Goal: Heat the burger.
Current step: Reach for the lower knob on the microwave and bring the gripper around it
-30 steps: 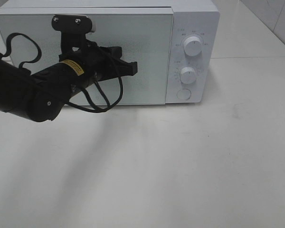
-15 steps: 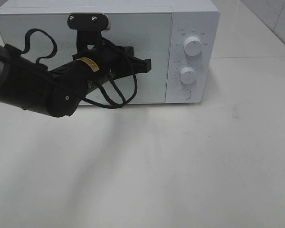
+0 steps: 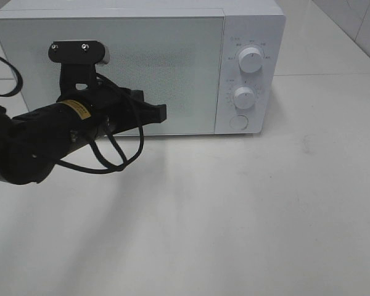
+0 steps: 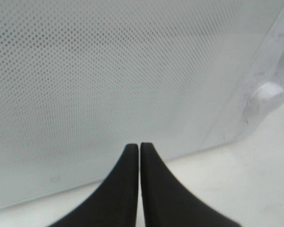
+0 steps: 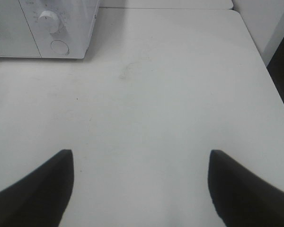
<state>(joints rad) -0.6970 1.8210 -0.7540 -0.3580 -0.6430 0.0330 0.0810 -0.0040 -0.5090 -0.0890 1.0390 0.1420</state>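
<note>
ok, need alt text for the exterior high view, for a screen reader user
The shut left claw of a black robot arm hangs in front of the closed door of a white microwave, which stands on a white table. The microwave's right panel has an upper knob, a lower knob and a round button. No burger is visible.

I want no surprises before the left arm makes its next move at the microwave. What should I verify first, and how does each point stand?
1. Microwave door shut flush: ok.
2. Burger inside: cannot tell; it shows in no view, and the dotted door hides the inside.
3. Left gripper shut, empty, in front of the door: ok.
4. Right gripper open, empty, over the table: ok.
5. Upper dial and lower dial set right: cannot tell, markings too small.
6. Round button unblocked: ok.
</note>
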